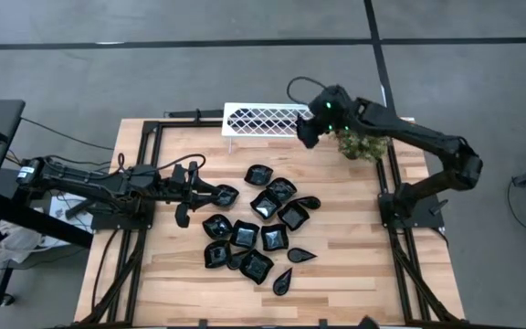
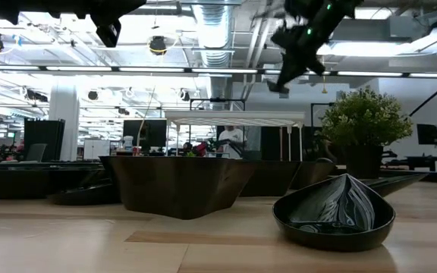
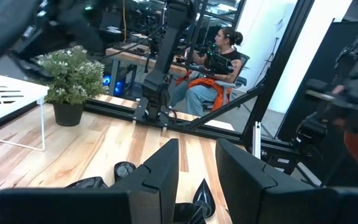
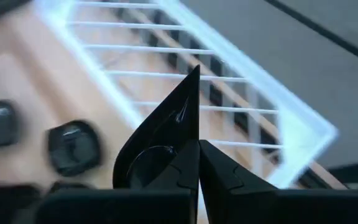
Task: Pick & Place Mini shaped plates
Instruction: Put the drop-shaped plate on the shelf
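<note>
Right pincer [image 4: 194, 146]: clamped on one black plate [image 4: 160, 140], carried above white tray [image 1: 265, 120]; placing step judged under way, next needing descent and release. Left pincer [image 1: 193, 187]: apart, beside remaining plates [image 1: 263, 224] clustered mid-bench [image 1: 354, 265].

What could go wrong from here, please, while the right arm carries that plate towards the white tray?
The right gripper pinches a teardrop plate only by its edge, above the white tray; it could slip and fall before it is set down. The tray stands on thin legs at the table's far edge, so a hard placement might tip or push it. The plant sits close under the right arm and could get brushed as it moves.
</note>
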`<state>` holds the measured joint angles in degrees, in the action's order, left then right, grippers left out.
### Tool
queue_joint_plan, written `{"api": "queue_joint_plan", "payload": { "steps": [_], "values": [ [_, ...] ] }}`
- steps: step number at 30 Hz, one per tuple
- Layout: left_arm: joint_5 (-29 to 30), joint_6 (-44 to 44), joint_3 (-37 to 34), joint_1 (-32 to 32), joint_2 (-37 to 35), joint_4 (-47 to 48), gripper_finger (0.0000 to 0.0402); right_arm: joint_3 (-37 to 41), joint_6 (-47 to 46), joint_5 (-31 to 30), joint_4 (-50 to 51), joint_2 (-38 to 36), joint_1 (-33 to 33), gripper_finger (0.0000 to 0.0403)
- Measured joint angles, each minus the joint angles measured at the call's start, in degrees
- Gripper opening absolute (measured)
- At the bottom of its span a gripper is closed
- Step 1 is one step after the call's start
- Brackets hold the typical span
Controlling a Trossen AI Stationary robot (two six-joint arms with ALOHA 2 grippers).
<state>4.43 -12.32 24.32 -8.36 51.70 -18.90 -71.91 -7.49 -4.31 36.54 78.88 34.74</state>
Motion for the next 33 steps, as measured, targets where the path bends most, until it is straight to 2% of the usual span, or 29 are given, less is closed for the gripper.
{"api": "queue_joint_plan", "payload": {
  "steps": [5,9,18,33],
  "values": [
    [0.0,0.0,0.0,0.0,0.0,0.0,0.0108,-3.3,0.6,3.9,1.8,5.7,6.9,0.0],
    [0.0,0.0,0.0,0.0,0.0,0.0,0.0108,-5.5,0.6,5.9,1.6,7.4,8.9,0.0],
    [0.0,0.0,0.0,0.0,0.0,0.0,0.0108,-6.2,0.5,5.5,5.1,7.9,9.2,0.0],
    [0.0,-0.1,0.0,0.0,0.0,0.0,0.0108,-6.1,-0.2,2.4,3.6,10.5,9.6,0.0]
  ]
}}
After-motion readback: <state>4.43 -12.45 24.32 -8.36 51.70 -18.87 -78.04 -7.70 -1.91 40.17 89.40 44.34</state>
